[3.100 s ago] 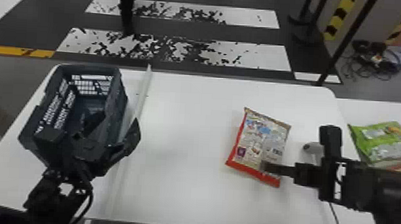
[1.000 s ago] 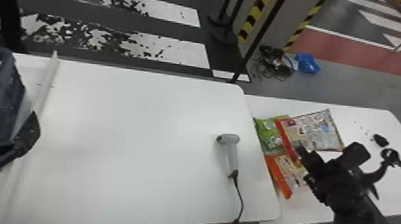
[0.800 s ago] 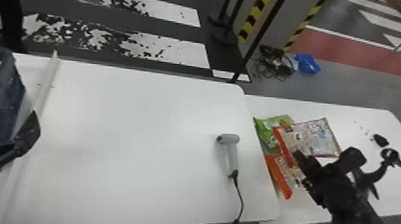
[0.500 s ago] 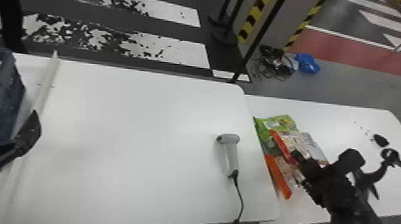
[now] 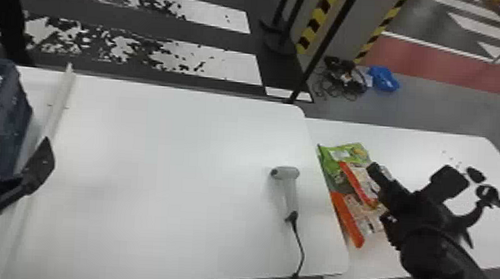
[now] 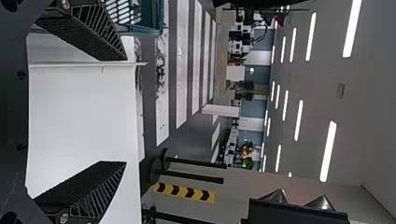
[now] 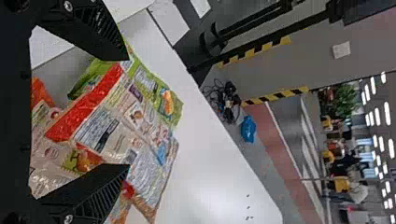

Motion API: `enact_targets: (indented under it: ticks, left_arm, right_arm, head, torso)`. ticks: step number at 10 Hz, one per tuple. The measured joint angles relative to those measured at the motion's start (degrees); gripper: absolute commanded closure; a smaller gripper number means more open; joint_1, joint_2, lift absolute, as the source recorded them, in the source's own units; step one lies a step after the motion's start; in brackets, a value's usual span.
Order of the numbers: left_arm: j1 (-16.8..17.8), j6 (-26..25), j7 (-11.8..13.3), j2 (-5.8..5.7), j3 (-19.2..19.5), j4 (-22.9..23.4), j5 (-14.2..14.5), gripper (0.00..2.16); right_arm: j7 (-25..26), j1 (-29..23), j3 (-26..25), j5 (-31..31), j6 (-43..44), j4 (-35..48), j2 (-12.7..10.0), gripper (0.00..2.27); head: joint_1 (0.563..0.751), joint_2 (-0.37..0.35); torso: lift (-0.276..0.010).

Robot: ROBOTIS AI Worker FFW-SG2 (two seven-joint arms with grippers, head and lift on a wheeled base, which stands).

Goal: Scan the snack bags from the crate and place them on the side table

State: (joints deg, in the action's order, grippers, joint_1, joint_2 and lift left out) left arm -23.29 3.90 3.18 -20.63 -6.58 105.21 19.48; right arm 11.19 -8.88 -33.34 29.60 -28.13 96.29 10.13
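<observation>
Hovering over the side table (image 5: 414, 145), the right gripper (image 7: 128, 112) is spread wide, gripping nothing, presumably so the red-edged bag (image 7: 105, 128) can be left overlapping the green bag (image 5: 344, 154) and orange-edged bag (image 5: 348, 220); the left gripper (image 6: 125, 111) is parked wide, empty, near the crate (image 5: 11, 128).

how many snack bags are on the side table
3 that can be made out on the side table: a green one farthest from the robot, a red-edged one partly over it, and an orange-edged one nearer the robot. More may be hidden underneath.
</observation>
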Motion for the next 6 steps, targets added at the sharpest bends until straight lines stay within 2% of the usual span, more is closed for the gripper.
enact_targets:
  ticks: [2,3,6]
  left_arm:
    - [0.00,0.00,-0.01,0.13,-0.01,0.16,-0.05,0.08]
    - [0.00,0.00,-0.06,0.23,-0.01,0.17,-0.07,0.08]
    - [0.00,0.00,-0.11,0.60,-0.06,0.10,-0.29,0.08]
  right_arm:
    - [0.09,-3.51,6.75,-5.02,5.04,7.76,-1.98,0.05]
    - [0.18,-5.80,11.75,-8.67,8.88,11.46,-3.08,0.04]
    - [3.74,-11.32,27.83,-19.35,21.82,15.16,-3.96,0.03]
  head:
    - [0.695,-0.350]
    - [0.695,-0.337]
    - [0.695,-0.165]
  torso:
    - [-0.050]
    - [-0.050]
    - [-0.050]
